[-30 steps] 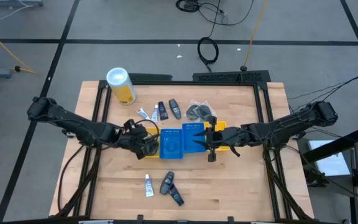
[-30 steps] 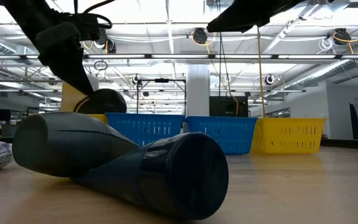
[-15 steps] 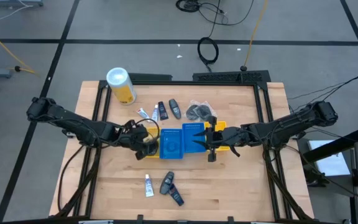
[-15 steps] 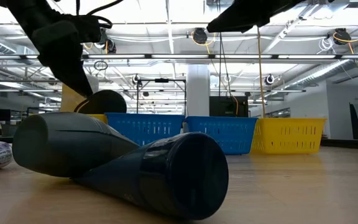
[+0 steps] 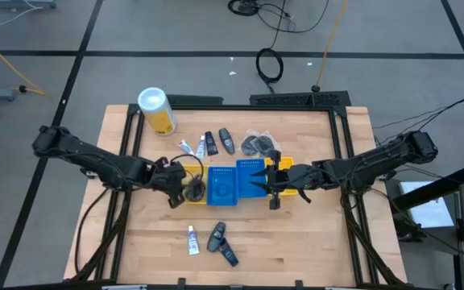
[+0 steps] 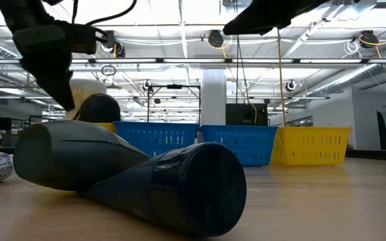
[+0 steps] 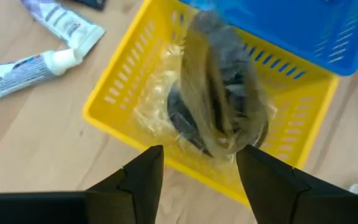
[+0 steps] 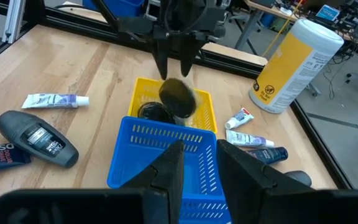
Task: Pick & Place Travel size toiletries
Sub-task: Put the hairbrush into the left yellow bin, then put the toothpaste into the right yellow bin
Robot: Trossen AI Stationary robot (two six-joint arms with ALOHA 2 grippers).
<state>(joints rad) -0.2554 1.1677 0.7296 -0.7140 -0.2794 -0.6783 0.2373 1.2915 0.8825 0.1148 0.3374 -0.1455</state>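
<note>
High view: left gripper is at frame centre-left, over the left of the yellow bin; the drop is still under way. Right gripper waits over the blue bin, whether its jaws are spread I cannot tell.

Left wrist view: jaws spread; a crinkly clear packet with dark round contents falls blurred into the mesh bin, mid-frame.

Bright overhead strip lights, soft shadows; falling packet motion-blurred, low-view foreground out of focus.
</note>
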